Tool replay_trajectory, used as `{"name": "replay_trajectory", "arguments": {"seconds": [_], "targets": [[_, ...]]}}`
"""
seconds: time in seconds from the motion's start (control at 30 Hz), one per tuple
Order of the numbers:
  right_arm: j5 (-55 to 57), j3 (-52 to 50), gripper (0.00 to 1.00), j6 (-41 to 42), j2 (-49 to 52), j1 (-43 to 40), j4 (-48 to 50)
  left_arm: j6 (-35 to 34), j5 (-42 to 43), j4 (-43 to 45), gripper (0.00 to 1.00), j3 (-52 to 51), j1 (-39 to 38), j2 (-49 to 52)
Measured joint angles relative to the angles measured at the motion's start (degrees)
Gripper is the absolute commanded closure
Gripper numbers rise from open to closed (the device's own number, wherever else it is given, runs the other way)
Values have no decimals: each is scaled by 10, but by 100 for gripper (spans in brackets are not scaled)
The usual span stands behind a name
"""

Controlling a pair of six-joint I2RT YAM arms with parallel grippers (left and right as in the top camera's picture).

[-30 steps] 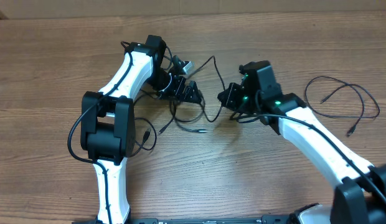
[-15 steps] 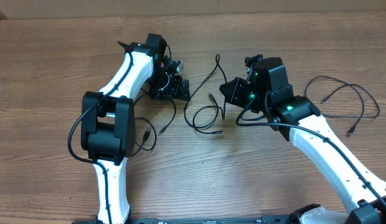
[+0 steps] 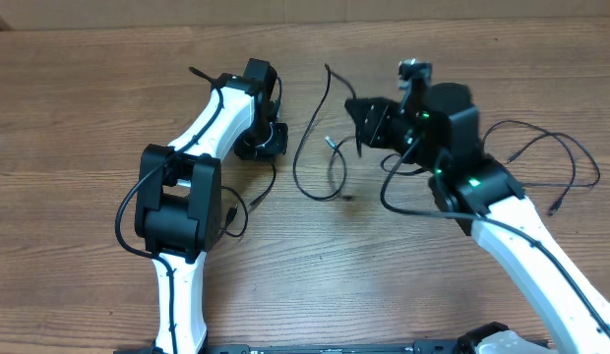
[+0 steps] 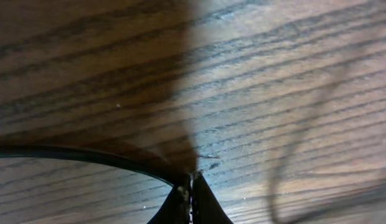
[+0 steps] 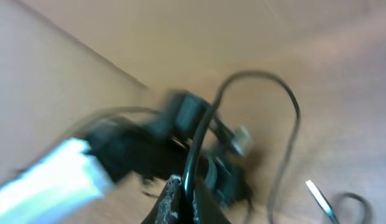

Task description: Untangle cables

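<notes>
The left gripper [image 4: 192,190] is shut tight on a thin black cable [image 4: 87,152], low over the table [image 3: 79,108]; the right gripper [image 5: 182,194] is shut too, and a second cable [image 3: 303,143] is held in it and lifted up in the middle; a third cable [image 3: 571,167] is lying in a loose loop off to the right, not touched.

To do this step well, the two held cables should be pulled apart slowly; the left one should be kept low and still while the other is drawn up and away; a tug should be stopped if a loop is seen to pull tight into a knot.

Some seconds ago the left gripper was wide open, and now it has been shut; the right gripper has been moved up and away from the left one; the bunch of cables between the arms has been spread out.
</notes>
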Motion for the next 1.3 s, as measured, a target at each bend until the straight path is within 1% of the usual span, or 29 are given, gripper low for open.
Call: {"name": "replay_trajectory", "arguments": {"seconds": [0.2,0.37,0.5,0.73,0.87,0.93,1.1,1.3], "targets": [[3,1,96,-60,-76,0,109,-11,-5,2,93,0,0,0],[52,2,96,-90,-125,0,140,-12,-6,2,92,0,0,0],[107,3,96,-97,-134,0,125,-12,-5,3,91,0,0,0],[172,4,96,-102,-105,0,23,-12,-21,3,90,-2,0,0],[185,4,96,-76,-77,0,-29,-12,-24,4,90,-2,0,0],[178,4,96,-64,-71,0,-28,-12,-24,3,89,-2,0,0],[132,4,96,-47,-85,-2,19,-12,-24,3,89,-2,0,0],[116,4,96,-45,-155,-2,16,-12,-24,4,89,-2,0,0]]}}
